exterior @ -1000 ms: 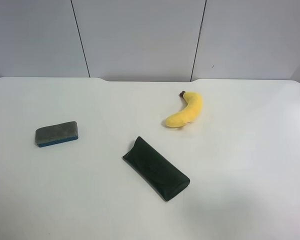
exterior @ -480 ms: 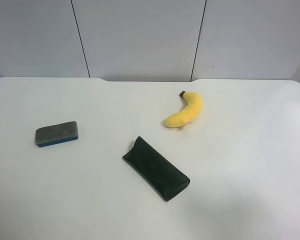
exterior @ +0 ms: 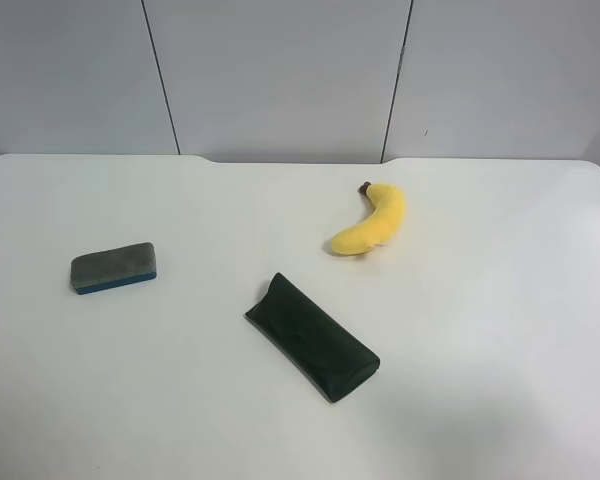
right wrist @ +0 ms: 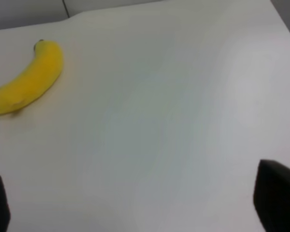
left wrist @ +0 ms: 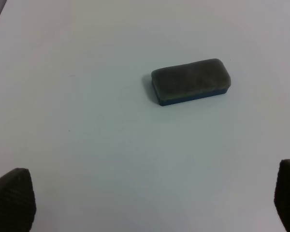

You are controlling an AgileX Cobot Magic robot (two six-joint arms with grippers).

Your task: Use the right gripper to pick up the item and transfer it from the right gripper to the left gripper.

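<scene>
The item, a small board eraser [exterior: 113, 267] with a grey felt top and thin blue base, lies flat on the white table at the exterior high view's left. It also shows in the left wrist view [left wrist: 191, 81], well ahead of my left gripper [left wrist: 147, 200], whose fingertips [left wrist: 12, 198] stand wide apart and empty. My right gripper [right wrist: 135, 205] is open and empty over bare table; only its fingertips [right wrist: 275, 200] show. Neither arm appears in the exterior high view.
A yellow plush banana [exterior: 371, 221] lies at the back right of centre; it also shows in the right wrist view [right wrist: 26, 79]. A long dark-green pouch [exterior: 312, 336] lies diagonally in the middle. The table's far edge meets a grey panelled wall [exterior: 280, 70].
</scene>
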